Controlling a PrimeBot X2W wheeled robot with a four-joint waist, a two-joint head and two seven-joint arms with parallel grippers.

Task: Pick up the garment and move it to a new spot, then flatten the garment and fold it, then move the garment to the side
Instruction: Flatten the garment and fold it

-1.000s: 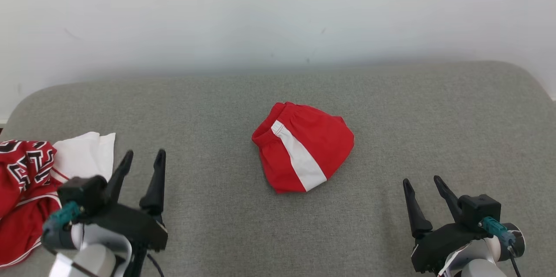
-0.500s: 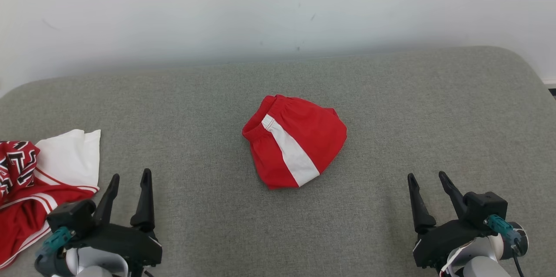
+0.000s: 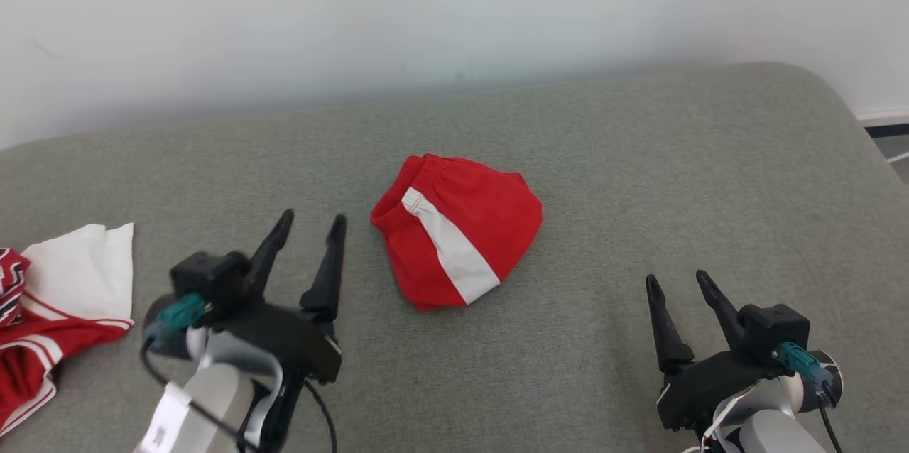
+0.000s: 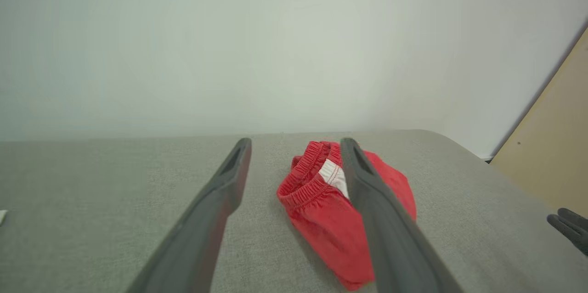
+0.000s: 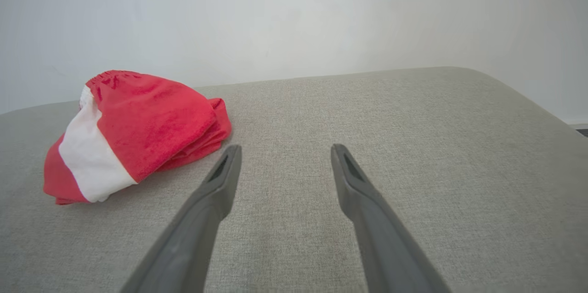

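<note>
Since a second ago my left jaws have swung up from beside the pile of other clothes (image 3: 71, 282) and closed in on the garment (image 3: 461, 226). The whole head picture has also slid, but that is my head turning, not the cloth moving.

Both pairs of jaws stand spread wide and hold nothing. The garment, red shorts with a white stripe (image 3: 447, 247), lies bunched in the middle of the grey cushion (image 3: 639, 176), not yet picked up.

My left jaws sit just to the garment's left, tips about level with its gathered waistband (image 4: 305, 178) and apart from the cloth. Looking along my left fingers (image 4: 220, 201), the garment lies ahead and slightly right of the gap, so I judge a small turn rightwards is needed before closing.

The stripe runs from the waistband at the garment's far left down to its near hem, slanting towards my right jaws, which wait well apart off its near right. Left is clearly the nearer arm.
</note>
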